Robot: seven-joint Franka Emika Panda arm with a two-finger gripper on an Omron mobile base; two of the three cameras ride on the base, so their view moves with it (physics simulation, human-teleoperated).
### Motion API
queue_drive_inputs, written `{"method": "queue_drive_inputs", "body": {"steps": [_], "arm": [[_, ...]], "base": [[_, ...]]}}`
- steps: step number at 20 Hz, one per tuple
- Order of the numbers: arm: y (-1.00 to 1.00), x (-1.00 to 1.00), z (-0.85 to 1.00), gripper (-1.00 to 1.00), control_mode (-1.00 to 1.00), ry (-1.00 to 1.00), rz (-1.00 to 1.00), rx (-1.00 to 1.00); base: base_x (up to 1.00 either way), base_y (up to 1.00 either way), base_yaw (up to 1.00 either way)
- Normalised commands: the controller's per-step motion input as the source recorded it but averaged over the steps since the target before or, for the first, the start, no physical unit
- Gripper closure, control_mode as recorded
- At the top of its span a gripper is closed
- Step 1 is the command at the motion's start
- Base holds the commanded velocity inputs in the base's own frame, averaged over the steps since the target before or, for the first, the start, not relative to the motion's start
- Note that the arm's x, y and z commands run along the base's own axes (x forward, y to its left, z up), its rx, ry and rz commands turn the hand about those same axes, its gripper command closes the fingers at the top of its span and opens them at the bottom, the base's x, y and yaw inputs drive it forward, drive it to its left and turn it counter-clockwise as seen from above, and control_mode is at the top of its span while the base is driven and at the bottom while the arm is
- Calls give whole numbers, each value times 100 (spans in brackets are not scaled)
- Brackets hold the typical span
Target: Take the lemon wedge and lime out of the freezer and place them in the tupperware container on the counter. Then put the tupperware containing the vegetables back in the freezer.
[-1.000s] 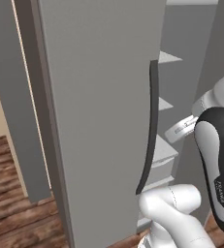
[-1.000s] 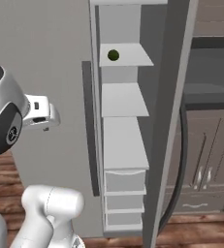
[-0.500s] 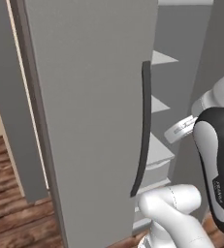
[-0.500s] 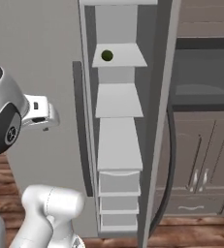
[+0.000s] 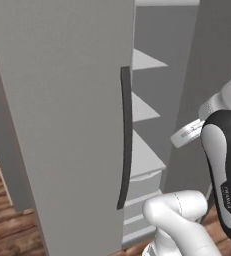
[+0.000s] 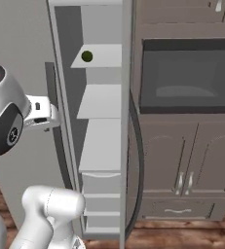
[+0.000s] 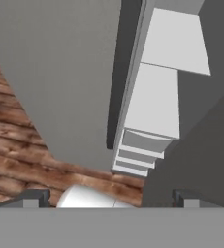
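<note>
freezer [image 6: 102,146]: you've got it standing open, pale shelves stacked up the middle and white drawers [image 6: 101,202] at the bottom; same stack shows in the hand view.
freezer door [image 5: 62,125]: swung out on the right side, seen nearly edge-on in the right base view, with the long dark curved handle [image 5: 125,137] running down its far side.
lime [image 6: 86,56]: tiny green ball sitting on the top shelf [image 6: 104,56] you can see, toward its left side, in the right base view.
lemon wedge: can't pick it out anywhere on the shelves, so no call on that one.
gripper [image 7: 108,196]: fingertips [image 7: 33,197] poke up at the bottom corners of the hand view, well apart, so it's spread wide with nothing between them. It's looking down at the drawers and the wood floor [image 7: 16,145].
arm: hand is up beside the freezer opening, not touching any shelf.
next door: dark built-in oven [image 6: 187,78] with grey cabinet doors [image 6: 182,165] under it, just right of the freezer.
</note>
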Motion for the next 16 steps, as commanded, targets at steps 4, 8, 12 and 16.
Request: {"method": "queue_drive_inputs", "body": {"steps": [4, 8, 12, 16], "arm": [[0, 0, 0, -100, 100, 0, 0, 0], [0, 0, 0, -100, 100, 0, 0, 0], [0, 0, 0, -100, 100, 0, 0, 0], [0, 0, 0, -100, 100, 0, 0, 0]], "base": [[23, -39, 9], [22, -5, 2], [15, 0, 0], [0, 0, 0]]}}
